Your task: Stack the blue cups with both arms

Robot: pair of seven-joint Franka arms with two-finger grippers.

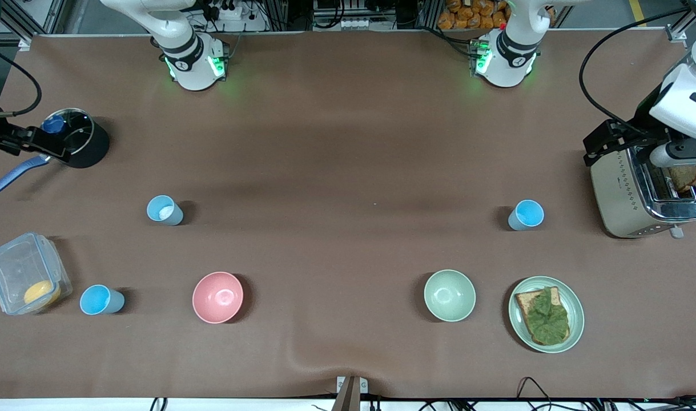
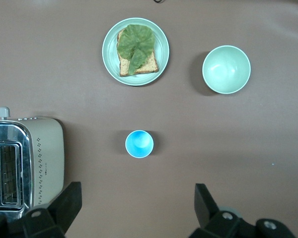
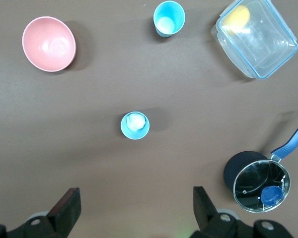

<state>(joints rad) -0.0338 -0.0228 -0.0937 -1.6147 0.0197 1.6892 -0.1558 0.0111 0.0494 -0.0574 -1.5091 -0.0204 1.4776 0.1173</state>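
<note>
The left gripper [image 2: 134,208] is held high over the table with its jaws spread wide and nothing between them; the blue cup [image 2: 139,144] nearest the toaster [image 2: 27,163] sits on the cloth below it. The right gripper [image 3: 134,210] is likewise spread open and empty, held above the cup [image 3: 135,125] that stands near the lidded pot [image 3: 258,181].

Three blue cups are counted, all upright and well apart. One [image 1: 526,215] stands beside the toaster [image 1: 644,194], toward the left arm's end. The second [image 1: 164,210] lies well away from the toaster, toward the right arm's end. The third [image 1: 101,299] stands just beside the clear plastic box [image 1: 27,274], nearer the front camera than the second.

Two bowls are counted, one pink [image 1: 217,297] and one pale green [image 1: 449,295], along with one plate [image 1: 576,314] carrying bread and a leaf, one toaster, one pot and one box.

Several risks can be judged. The tapered cups are light, so one could be tipped or pushed if a finger is brought down on the rim instead of straddling it. The cup by the toaster could be reached with little room to spare, and the toaster might be struck. A cup could be dropped askew if it is released off-centre over another. The two arms could be brought into collision where the stacking takes place.
</note>
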